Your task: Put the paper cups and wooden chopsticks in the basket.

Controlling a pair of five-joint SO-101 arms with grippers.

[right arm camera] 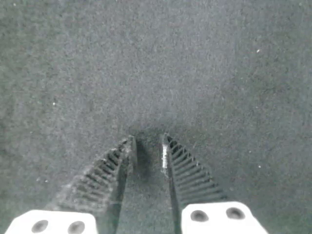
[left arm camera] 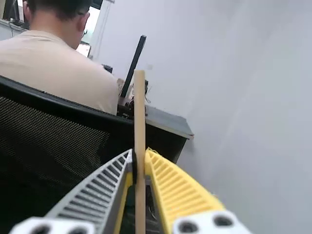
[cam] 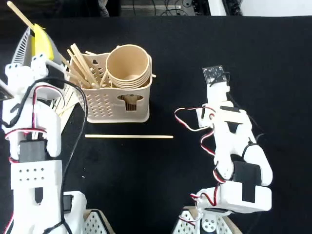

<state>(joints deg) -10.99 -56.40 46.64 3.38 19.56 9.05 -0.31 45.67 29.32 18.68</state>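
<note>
- Left gripper (left arm camera: 139, 155) clamps a chopstick (left arm camera: 139, 112) between its grey and yellow fingers. It's up in the air beside the basket (cam: 117, 109), and the wrist view's edge cuts off the stick's lower end.
- Tan cups (cam: 127, 63) sit nested in the basket. The rims overlap, so the count is hard to make out.
- Pale sticks (cam: 83, 66) bristle out beside the cups, their lower halves hidden behind the basket wall.
- One loose stick (cam: 129, 137) lies flat on the black table (cam: 273, 58), just in front of the basket.
- Right gripper (right arm camera: 147, 146) points down at the table, jaws a slit apart, gripping nothing.
</note>
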